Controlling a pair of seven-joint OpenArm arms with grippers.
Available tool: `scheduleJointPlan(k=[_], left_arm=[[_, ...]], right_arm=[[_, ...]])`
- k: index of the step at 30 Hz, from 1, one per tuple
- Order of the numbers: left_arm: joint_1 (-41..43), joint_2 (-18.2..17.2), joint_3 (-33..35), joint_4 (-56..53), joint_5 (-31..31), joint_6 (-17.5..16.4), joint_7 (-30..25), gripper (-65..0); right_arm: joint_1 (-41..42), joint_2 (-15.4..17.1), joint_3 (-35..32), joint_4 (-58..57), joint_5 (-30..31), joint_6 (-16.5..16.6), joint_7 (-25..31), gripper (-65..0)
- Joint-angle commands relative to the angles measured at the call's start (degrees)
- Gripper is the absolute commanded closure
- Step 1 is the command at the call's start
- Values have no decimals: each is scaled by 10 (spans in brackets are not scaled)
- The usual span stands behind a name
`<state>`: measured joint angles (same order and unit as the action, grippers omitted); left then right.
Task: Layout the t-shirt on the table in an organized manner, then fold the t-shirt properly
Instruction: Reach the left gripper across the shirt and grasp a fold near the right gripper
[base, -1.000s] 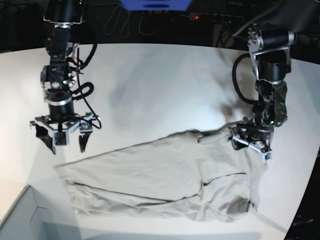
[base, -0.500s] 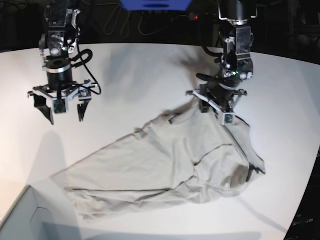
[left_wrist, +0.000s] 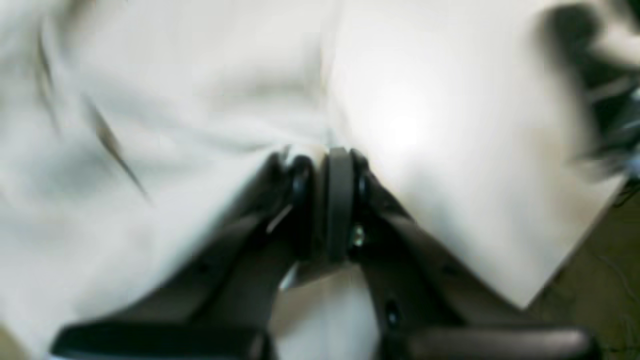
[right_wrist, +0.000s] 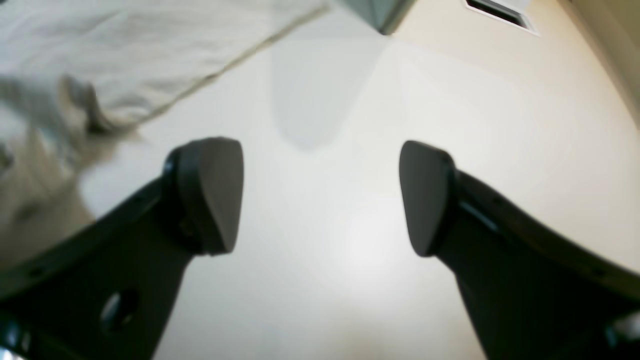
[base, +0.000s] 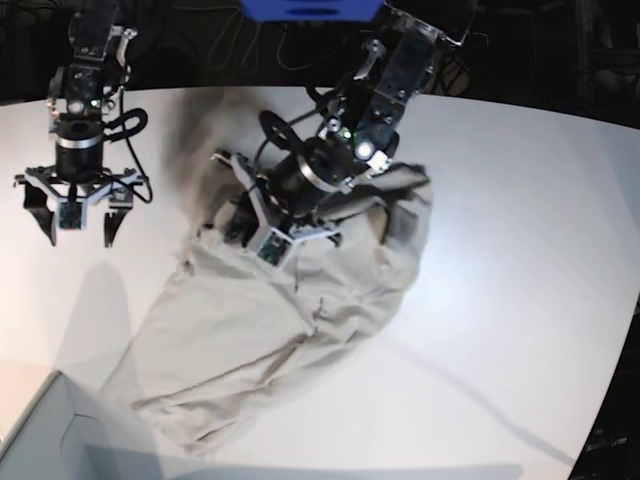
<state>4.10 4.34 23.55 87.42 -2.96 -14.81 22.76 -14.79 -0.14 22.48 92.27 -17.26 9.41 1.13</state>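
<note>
At nine o'clock our right gripper (base: 78, 212) hangs wide and empty over the table (base: 520, 220); at the centre our left gripper (base: 268, 232) is pinched on the t-shirt (base: 300, 310), which trails crumpled toward seven o'clock, so we judge both layout and folding undone. The white top is smooth, a grey box corner (base: 40, 430) at seven o'clock, dark cables (base: 250, 45) at twelve

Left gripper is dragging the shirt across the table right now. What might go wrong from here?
1. The left gripper pinches only a small bit of the shirt; it may slip out.
2. The shirt is bunched and folded over itself near that gripper, so more dragging may crumple it further.
3. The right gripper hangs open, off the shirt, so nothing anchors the far end.
</note>
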Motion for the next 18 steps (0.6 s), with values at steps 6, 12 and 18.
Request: scheduleJointPlan(k=[6,12,18], left_arm=[[-23,-61,92,34,-6,-1,-7,-287],[-29,-68,100,48,-7,-1,-14,-330],[-79,-56,48,23,-7,0,-14,-330]], right_arm=[[4,4,16,10,5,-2,16,-453],[4,3,17,-4,5,-2,15,-453],[1,-16,13,-16,5,-1,15,-419]])
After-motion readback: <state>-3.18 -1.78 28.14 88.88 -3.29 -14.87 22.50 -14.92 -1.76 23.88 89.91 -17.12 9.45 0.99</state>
